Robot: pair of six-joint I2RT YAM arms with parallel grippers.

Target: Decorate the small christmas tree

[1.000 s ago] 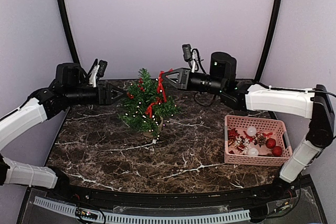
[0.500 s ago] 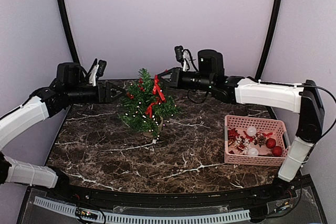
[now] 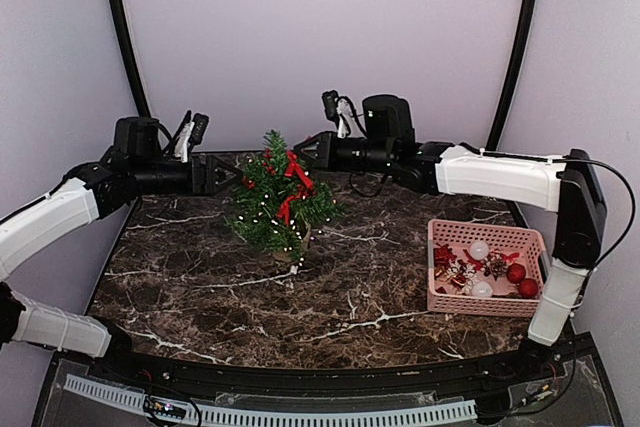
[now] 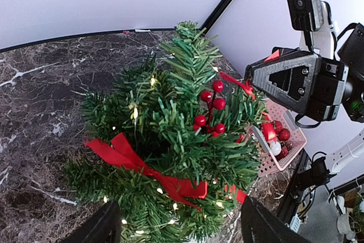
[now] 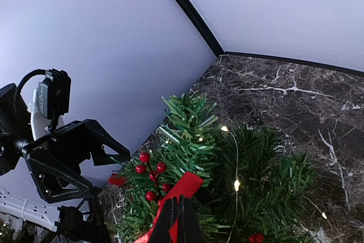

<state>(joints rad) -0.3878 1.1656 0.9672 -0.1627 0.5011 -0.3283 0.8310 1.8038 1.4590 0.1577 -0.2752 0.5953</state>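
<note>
Small christmas tree (image 3: pixel 268 209) blocks the way straight ahead of left gripper (image 3: pixel 236 176), its jaws apart. Opposite, right gripper (image 3: pixel 298 150) is pinched on red ribbon (image 3: pixel 292 169) at treetop. Open marble table (image 3: pixel 200 287) below both. Pink basket (image 3: pixel 478 307) well behind right gripper.

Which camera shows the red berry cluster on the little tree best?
Left wrist view: the red berry cluster sits central, each berry distinct. Right wrist view shows it smaller, low left. In the top external view it is too small to pick out.
</note>
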